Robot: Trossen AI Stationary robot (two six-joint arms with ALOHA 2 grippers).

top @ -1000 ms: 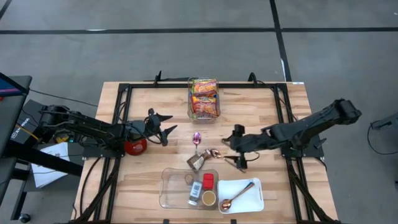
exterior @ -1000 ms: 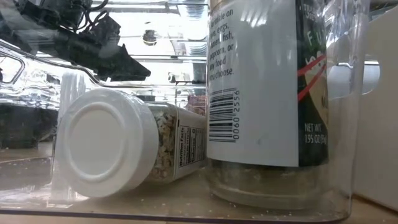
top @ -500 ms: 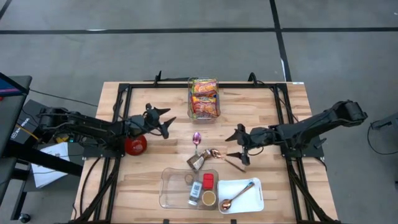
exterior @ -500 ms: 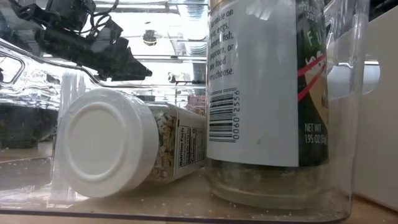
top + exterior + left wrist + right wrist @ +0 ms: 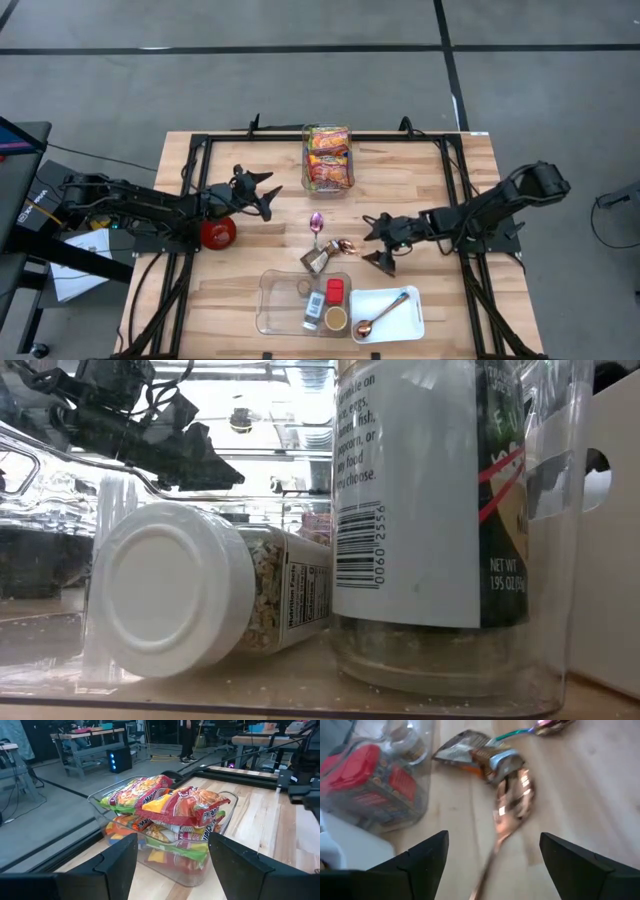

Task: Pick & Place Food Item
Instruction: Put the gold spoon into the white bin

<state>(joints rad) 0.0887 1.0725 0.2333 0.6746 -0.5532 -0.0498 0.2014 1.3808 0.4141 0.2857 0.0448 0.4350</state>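
From above, the right tool (image 5: 378, 243) hangs low over the pale wooden desk (image 5: 420, 180), fingers spread wide and holding nothing, just beside a shiny copper-coloured spoon (image 5: 350, 248). That spoon touches a crumpled silver-and-brown snack packet (image 5: 318, 260), with an iridescent purple-bowled spoon (image 5: 317, 222) just beyond it.

The right wrist view shows things closer than the overhead one: the copper spoon (image 5: 512, 807) lies between the open fingers with its bowl against the packet (image 5: 480, 752), and a red-capped jar (image 5: 367, 775) sits inside the clear plastic tray (image 5: 420, 765).

The left tool (image 5: 255, 193) hovers near a red round object (image 5: 217, 233), fingers parted and empty. Its wrist camera looks at a clear plastic bin (image 5: 200, 870) heaped with orange, yellow and red snack bags (image 5: 172, 815).

The low view shows the white-lidded seasoning jar (image 5: 200, 600) lying on its side next to an upright white-labelled bottle (image 5: 430, 510). Overhead, a white rectangular plate (image 5: 375, 305) carries another copper spoon (image 5: 380, 312).
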